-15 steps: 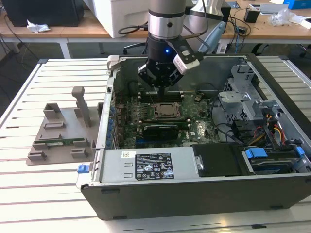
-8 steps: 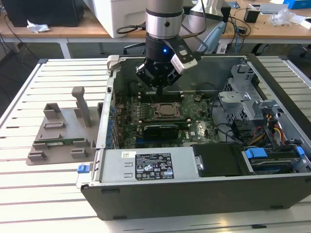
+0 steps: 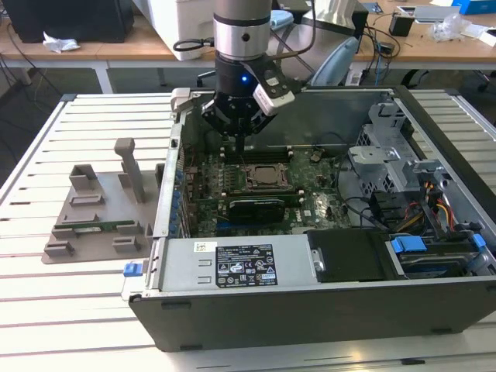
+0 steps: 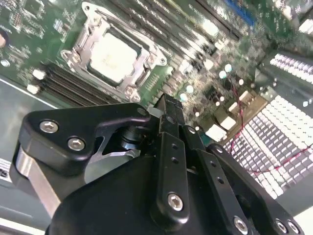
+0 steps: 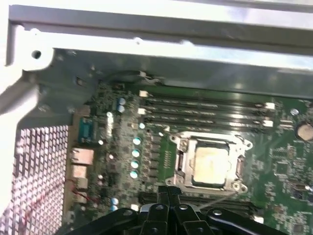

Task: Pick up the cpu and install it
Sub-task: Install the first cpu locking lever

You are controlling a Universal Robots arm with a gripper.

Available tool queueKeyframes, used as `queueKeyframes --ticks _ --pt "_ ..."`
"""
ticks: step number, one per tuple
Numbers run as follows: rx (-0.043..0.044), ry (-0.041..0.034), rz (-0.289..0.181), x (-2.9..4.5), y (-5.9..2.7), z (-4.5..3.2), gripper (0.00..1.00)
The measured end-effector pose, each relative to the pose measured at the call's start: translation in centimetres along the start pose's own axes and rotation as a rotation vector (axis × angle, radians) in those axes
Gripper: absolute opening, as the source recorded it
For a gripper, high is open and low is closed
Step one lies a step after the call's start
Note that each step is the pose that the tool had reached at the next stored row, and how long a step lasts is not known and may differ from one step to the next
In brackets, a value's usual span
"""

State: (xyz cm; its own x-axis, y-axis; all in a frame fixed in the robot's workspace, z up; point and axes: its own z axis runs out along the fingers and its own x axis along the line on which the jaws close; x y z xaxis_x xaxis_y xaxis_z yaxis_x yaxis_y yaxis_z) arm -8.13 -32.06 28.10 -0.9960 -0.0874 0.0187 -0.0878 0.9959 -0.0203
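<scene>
The cpu point(image 3: 266, 177) lies flat in the metal-framed socket on the green motherboard point(image 3: 318, 203) inside the open computer case point(image 3: 310, 310). Its pale silver top shows in both wrist views point(image 4: 115, 54) point(image 5: 211, 164). My gripper point(image 3: 241, 144) hangs above the board, just off the socket toward the case's rear wall and apart from the chip. Its black fingers point(image 4: 168, 110) are pressed together with nothing between them, and the fingertips point(image 5: 168, 192) sit beside the socket frame.
A black card stands next to the socket. The power supply point(image 3: 248, 265) lines the case's near side, with a drive cage and cables point(image 3: 422, 201) at the exterior view's right. A grey fixture point(image 3: 101, 213) sits on the slatted table outside the case.
</scene>
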Motion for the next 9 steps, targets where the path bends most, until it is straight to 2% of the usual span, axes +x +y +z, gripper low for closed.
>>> queueKeyframes --ticks 4,5,9 --pt "-0.0011 -0.0001 0.0 1.04 1.36 0.41 0.11" --pt "-0.0015 -0.0001 0.0 1.37 2.04 0.61 0.11" --pt "-0.0035 -0.0001 0.0 1.31 3.76 1.11 0.11"
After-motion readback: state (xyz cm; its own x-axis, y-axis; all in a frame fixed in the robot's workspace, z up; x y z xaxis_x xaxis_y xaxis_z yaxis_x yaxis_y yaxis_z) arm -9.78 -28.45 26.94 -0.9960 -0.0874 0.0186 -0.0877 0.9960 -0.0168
